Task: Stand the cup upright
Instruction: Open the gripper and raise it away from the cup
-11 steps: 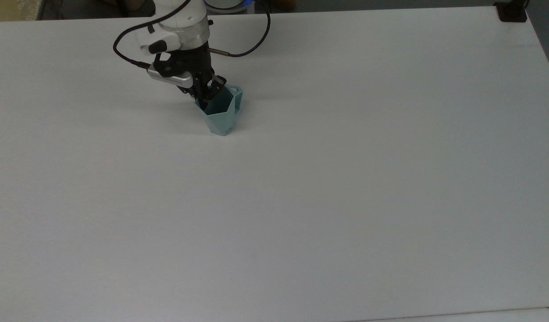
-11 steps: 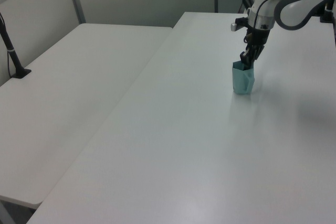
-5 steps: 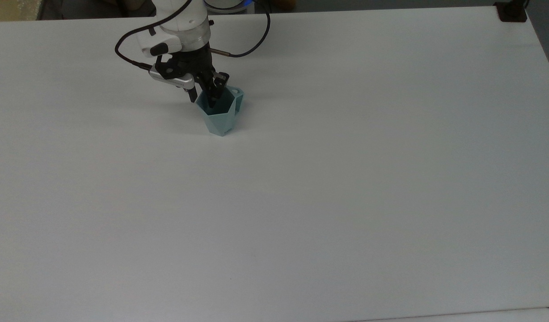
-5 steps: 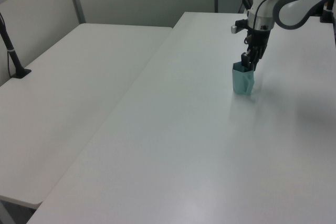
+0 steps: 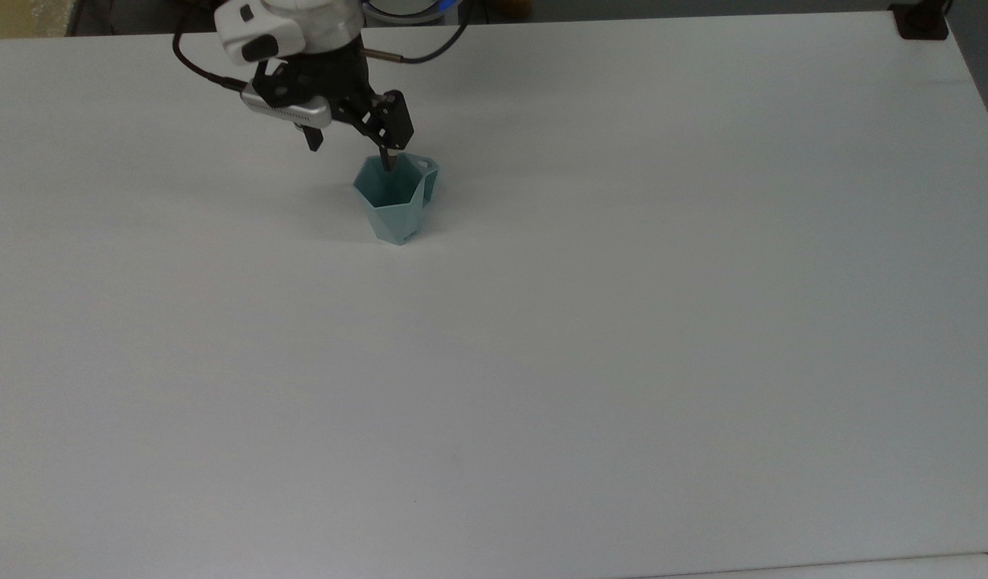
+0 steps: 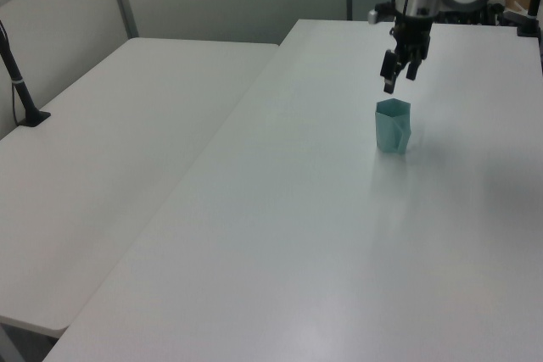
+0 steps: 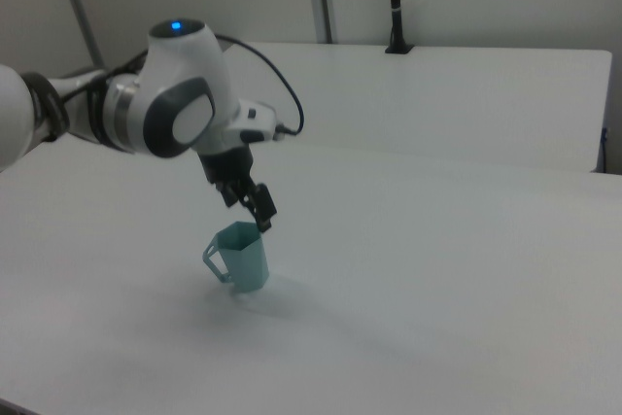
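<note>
The pale teal faceted cup [image 5: 393,205] stands upright on the white table [image 5: 623,322], rim up, with its small handle toward the top view's right. The left view has the cup [image 6: 393,127] right of centre, and the right view has the cup [image 7: 243,258] with its handle on the right view's left. My gripper [image 5: 351,153] hangs just above the rim, open and holding nothing, with its fingers clear of the cup. The same gripper [image 6: 399,80] sits a short gap above the cup in the left view, and the gripper [image 7: 249,211] does too in the right view.
A second white table [image 6: 110,150] adjoins on the left view's left, carrying a black clamped post [image 6: 21,91]. Another black clamp [image 5: 920,20] sits at the table's far right corner in the top view. A cable [image 5: 204,76] loops off the wrist.
My gripper had a finger inside the cup on its rim; it has since opened and risen out of the cup. The cup stays upright in place.
</note>
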Robot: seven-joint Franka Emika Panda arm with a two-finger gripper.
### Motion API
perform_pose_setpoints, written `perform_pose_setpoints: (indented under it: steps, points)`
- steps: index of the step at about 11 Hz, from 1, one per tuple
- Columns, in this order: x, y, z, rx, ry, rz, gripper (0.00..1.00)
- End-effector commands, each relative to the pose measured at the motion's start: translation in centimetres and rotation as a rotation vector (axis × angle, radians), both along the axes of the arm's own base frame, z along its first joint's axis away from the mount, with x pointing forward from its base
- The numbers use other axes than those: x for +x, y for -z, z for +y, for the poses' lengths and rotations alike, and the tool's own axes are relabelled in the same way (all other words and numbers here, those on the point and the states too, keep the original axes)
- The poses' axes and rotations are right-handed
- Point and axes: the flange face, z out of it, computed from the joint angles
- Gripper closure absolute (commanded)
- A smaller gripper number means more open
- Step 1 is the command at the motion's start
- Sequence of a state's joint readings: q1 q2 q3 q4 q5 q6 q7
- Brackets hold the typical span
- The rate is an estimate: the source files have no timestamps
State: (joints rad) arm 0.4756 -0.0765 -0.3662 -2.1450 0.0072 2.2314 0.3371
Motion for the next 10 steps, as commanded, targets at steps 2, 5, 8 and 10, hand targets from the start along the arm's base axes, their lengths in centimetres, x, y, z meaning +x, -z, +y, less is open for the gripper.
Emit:
perform_pose_setpoints:
  steps: [2, 5, 8, 10]
  points:
    - [1.7, -11.4, -3.0, -0.011, -0.129, -0.045, 0.0]
    - [0.2, -14.3, -5.9, -0.072, -0.293, 0.084, 0.0]
    - [-0.2, -14.7, -6.1, -0.096, -0.297, 0.109, 0.0]
    - [-0.3, -14.8, -5.9, -0.096, -0.3, 0.115, 0.0]
